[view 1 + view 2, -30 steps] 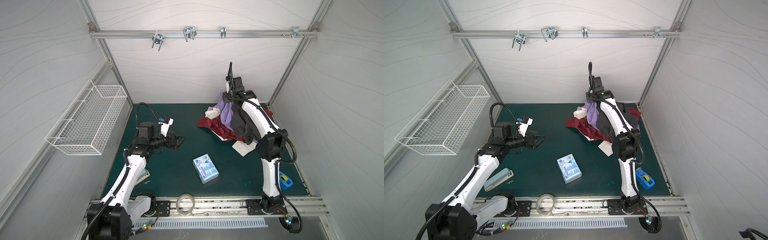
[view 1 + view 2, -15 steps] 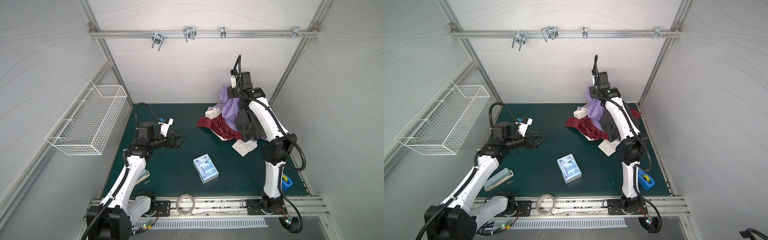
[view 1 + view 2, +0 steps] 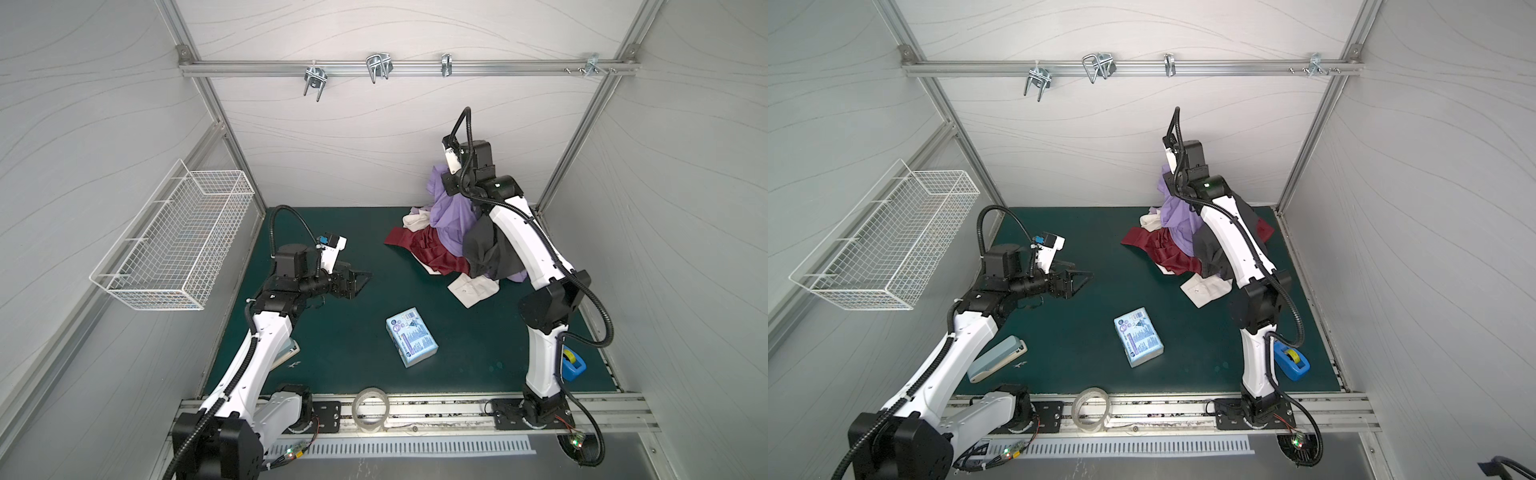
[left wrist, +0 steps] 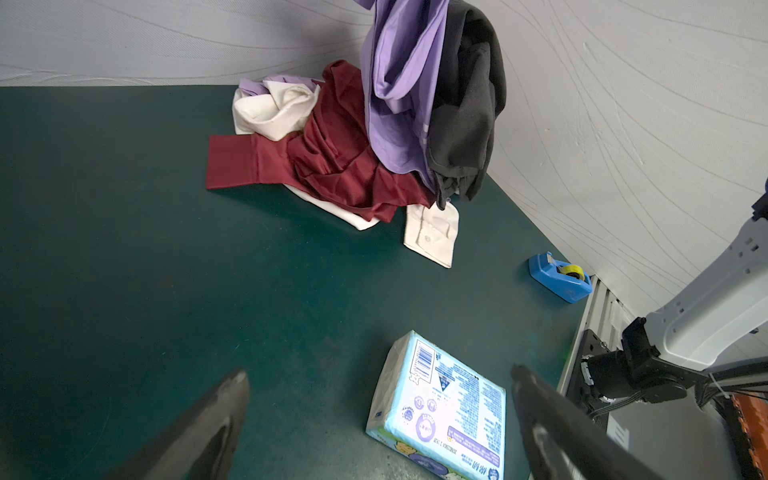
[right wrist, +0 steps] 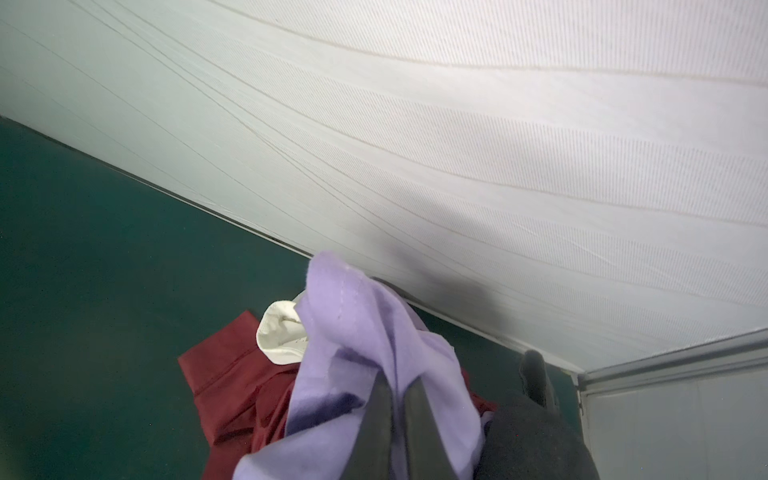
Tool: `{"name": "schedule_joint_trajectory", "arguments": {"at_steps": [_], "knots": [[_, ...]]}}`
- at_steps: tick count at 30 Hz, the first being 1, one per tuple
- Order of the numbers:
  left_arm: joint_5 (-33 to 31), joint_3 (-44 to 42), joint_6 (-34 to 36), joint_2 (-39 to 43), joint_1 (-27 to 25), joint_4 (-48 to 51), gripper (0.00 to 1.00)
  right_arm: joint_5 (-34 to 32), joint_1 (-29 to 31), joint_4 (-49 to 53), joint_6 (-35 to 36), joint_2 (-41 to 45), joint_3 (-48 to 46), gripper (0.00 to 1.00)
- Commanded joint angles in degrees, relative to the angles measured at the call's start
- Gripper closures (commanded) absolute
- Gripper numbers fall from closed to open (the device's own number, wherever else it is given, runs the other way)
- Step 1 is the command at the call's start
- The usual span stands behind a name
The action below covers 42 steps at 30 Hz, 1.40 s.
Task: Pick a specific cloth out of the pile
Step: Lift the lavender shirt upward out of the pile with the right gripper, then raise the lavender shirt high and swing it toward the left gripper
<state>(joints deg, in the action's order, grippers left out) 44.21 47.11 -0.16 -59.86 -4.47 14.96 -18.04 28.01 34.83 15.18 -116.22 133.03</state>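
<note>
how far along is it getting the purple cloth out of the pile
Done: the right pincer is shut on the lavender cloth and holds it high. In hand: a dark grey garment hangs with it, and its lower end reaches the pile. To do: pull it free. The left pincer is open.

A: Light?
B: Bright, even, overhead. Soft grey shadow on the wall (image 5: 498, 166) just beside the cloth (image 5: 353, 332).
A: Focus?
B: Both top views crisp. At the cloth, right gripper (image 5: 397, 386) fingers (image 5: 374, 428) blurred; wrist views stretched at edges.
</note>
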Motion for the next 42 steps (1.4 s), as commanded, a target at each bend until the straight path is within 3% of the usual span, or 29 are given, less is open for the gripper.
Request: {"name": "schedule_joint_trajectory", "arguments": {"at_steps": [1,9,21,32,42], "knots": [[0.7,0.0,0.8,0.9,-0.2,-1.7,0.01,-2.6,1.9,-9.9,5.0,5.4,3.4,1.00],[0.7,0.0,0.9,0.9,-0.2,-1.9,0.01,-11.8,3.5,-12.5,11.0,8.4,1.3,1.00],[1.1,0.3,0.8,0.5,-0.2,-1.9,0.01,-16.7,2.4,-17.6,15.7,13.2,-2.4,1.00],[1.2,0.2,0.8,0.5,-0.2,-2.1,0.01,-13.3,1.0,-17.0,13.3,14.6,0.2,1.00],[0.9,-0.1,0.6,0.9,-0.3,-2.3,0.01,-3.3,1.0,-21.2,4.5,20.4,0.4,1.00]]}}
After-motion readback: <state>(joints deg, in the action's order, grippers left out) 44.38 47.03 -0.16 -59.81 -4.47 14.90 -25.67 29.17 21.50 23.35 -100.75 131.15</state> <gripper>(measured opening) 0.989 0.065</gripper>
